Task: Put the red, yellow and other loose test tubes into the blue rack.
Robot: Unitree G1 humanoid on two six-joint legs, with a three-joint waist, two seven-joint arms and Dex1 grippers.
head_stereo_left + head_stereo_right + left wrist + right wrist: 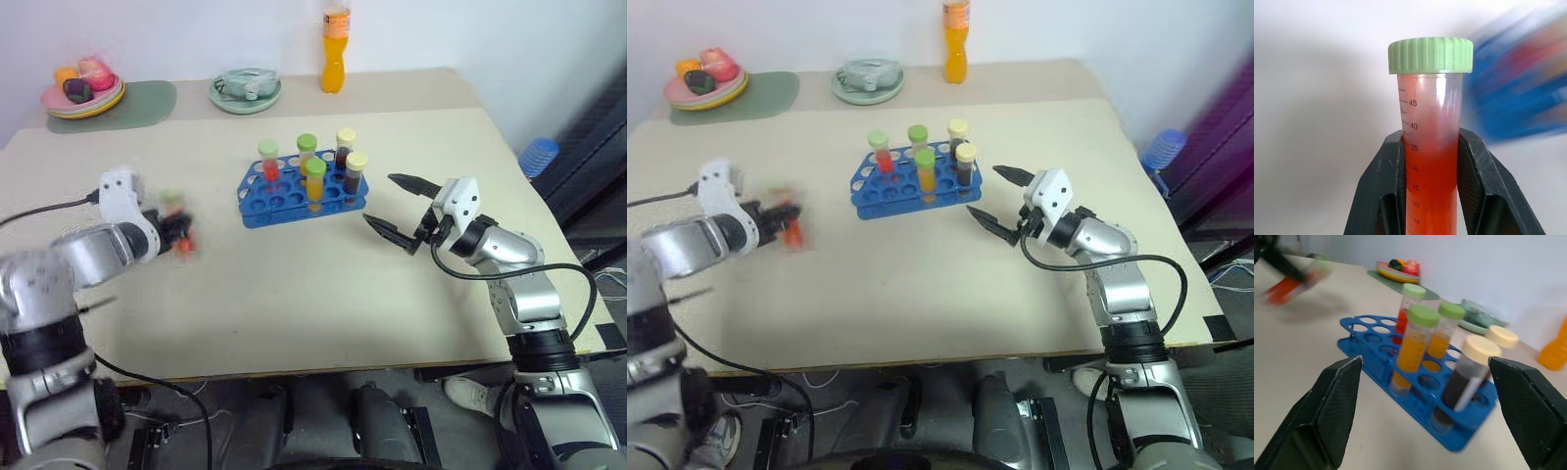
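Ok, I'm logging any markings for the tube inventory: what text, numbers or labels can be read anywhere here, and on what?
"45", "40", "35", "30", "25", "20", "15": graduation numbers down the side of the red test tube with the green cap, held in the left gripper.
Orange bottle: its label is too small and blurred to read.
Tubes in the blue rack: no readable markings.

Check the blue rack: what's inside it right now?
Five capped tubes stand in the blue rack: one red and two orange with green caps, two dark ones with cream caps. The front holes are empty. The rack hides the tube bottoms.
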